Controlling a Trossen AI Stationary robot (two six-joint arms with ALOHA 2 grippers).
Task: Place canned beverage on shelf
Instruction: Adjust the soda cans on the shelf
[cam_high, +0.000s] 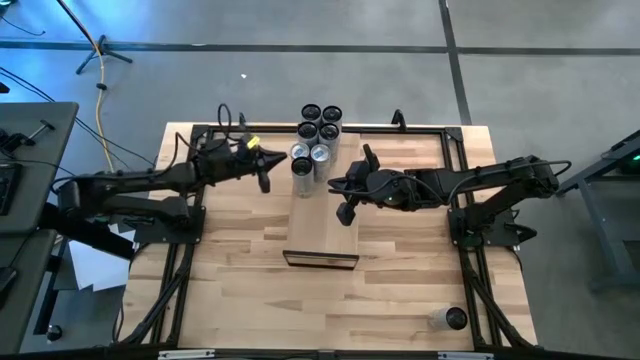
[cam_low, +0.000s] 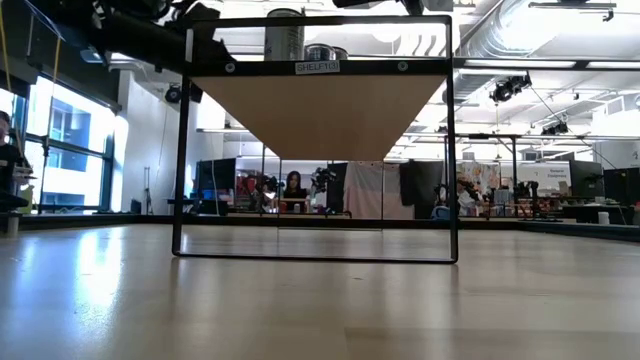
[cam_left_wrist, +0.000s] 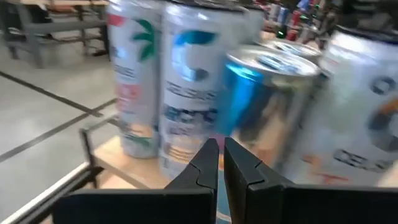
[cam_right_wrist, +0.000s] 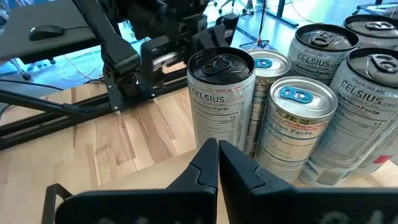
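Both sets of fingers are pressed together with nothing between them: my left fingers (cam_high: 264, 183) hang just beside the left edge of the shelf, and my right fingers (cam_high: 344, 213) hover over its right edge, nearer the middle of its length.

Going from big to small: the surface (cam_high: 240, 290) is pale butcher-block, framed by dark rails. Along its centre runs the shelf (cam_high: 325, 230), a long narrow board raised on a black frame; the low view shows the gap beneath it. At the far end of the shelf stands a cluster of cans (cam_high: 320, 130), packed touching one another. Off alone at the near right corner of the surface stands a single can (cam_high: 455, 319), well apart from both arms; I judge this is the one not yet shelved.

The cans are slim aluminium, tall and narrow with smooth printed walls. If full, I expect one to be fairly heavy for its width, stiff enough under a moderate squeeze, but slick and easy to tip. I would open wide and take it around the middle of the body, below the rim, keeping it upright.
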